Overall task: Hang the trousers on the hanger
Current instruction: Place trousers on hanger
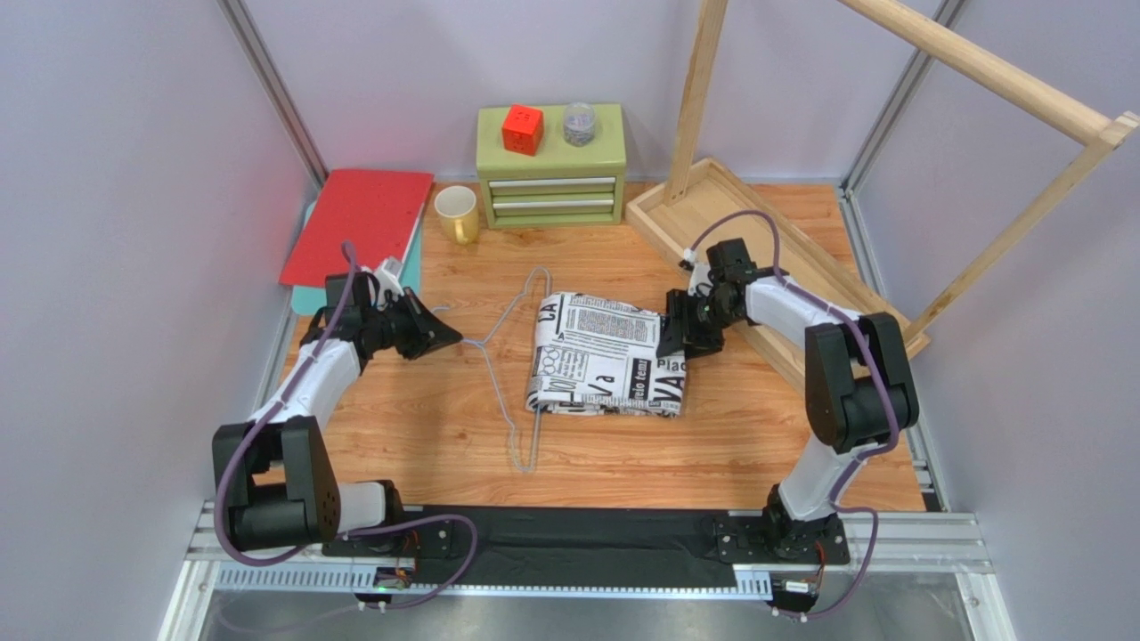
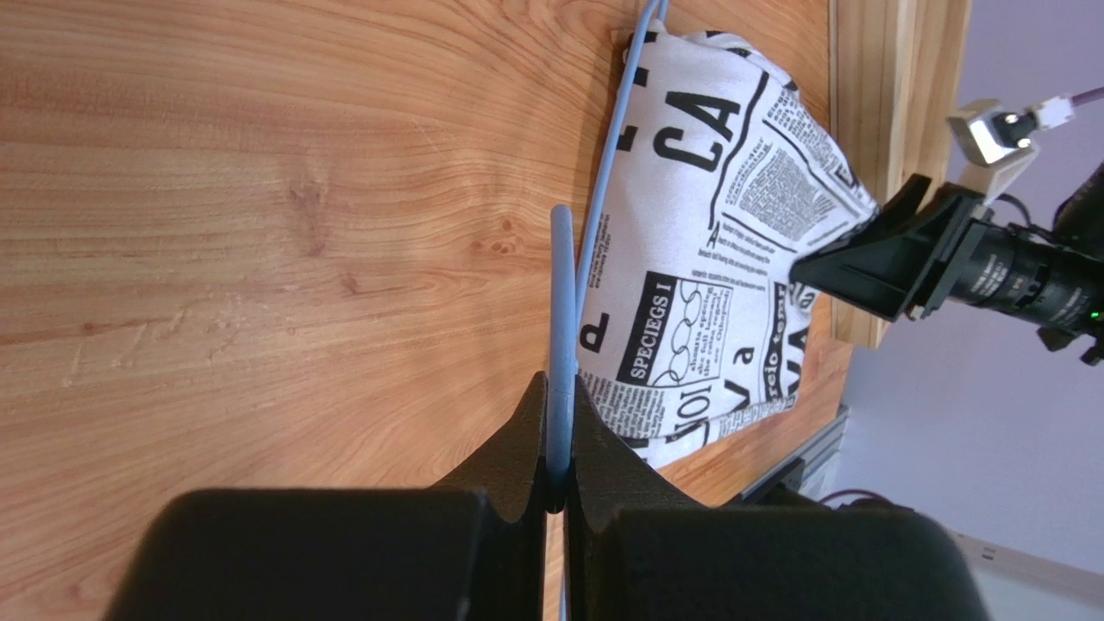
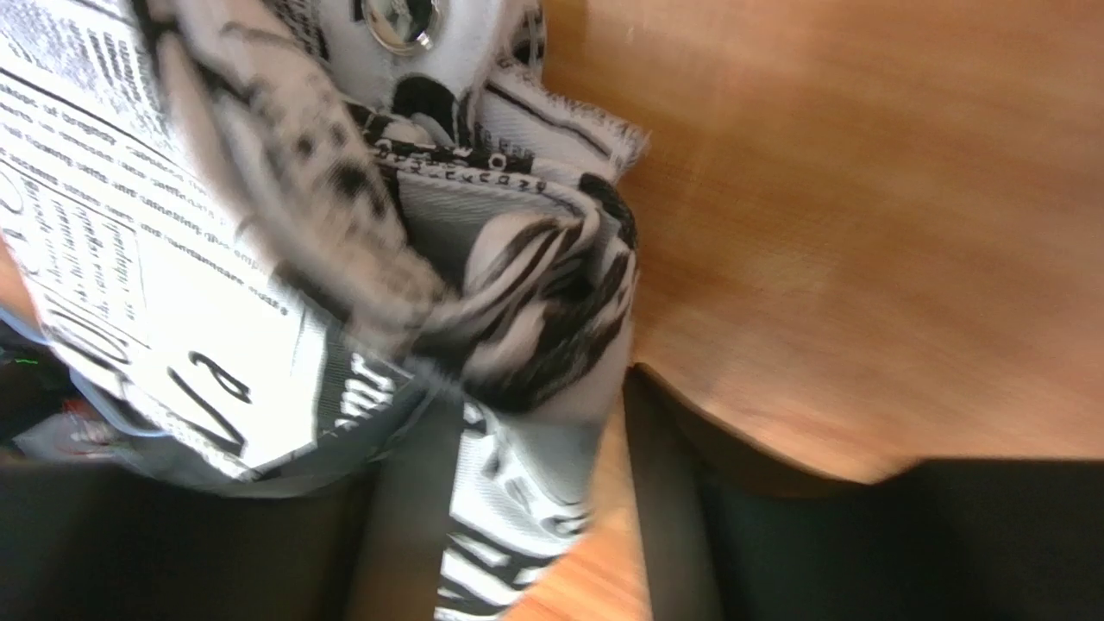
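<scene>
The trousers [image 1: 605, 355], white with black newspaper print, lie folded in the middle of the table. The hanger [image 1: 515, 367], thin pale blue wire, slopes up from their left edge, partly under the cloth. My left gripper [image 1: 446, 334] is shut on the hanger's hook end; in the left wrist view the wire [image 2: 560, 285] runs out from between the closed jaws of the gripper [image 2: 559, 395] toward the trousers [image 2: 700, 246]. My right gripper [image 1: 677, 334] is at the trousers' right edge. In the right wrist view, which is blurred, the gripper [image 3: 538, 401] is opening around a bunched fold of cloth [image 3: 518, 298].
A green drawer box [image 1: 551, 167] with a red cube [image 1: 522, 128] and a clear jar [image 1: 578, 123] stands at the back. A yellow mug [image 1: 456, 214] and a red folder [image 1: 359, 225] are at the back left. The wooden rack frame [image 1: 990, 80] and its base tray [image 1: 749, 247] are on the right.
</scene>
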